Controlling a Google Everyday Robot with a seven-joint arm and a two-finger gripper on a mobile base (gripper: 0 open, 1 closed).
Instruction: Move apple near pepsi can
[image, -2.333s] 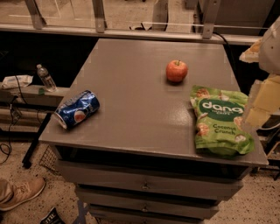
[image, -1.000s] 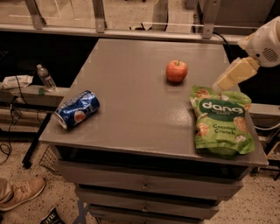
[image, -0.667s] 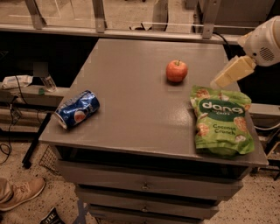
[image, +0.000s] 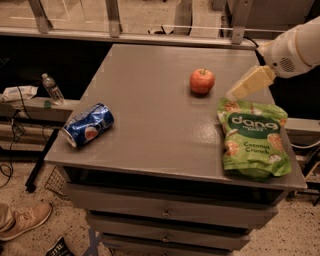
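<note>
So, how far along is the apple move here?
Done: nothing yet. The apple sits toward the back right of the table, well apart from the pepsi can lying on its side at the near-left edge. In hand: the gripper hovers just right of the apple, not touching it. Left: grasp, carry across, set down by the can.

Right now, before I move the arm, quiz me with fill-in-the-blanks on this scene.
The pepsi can lies on its ____. In the picture, the gripper hovers just ____ of the apple, not touching it. The green snack bag reads Coconut ____.
Missing words: side; right; Crunch.
</note>
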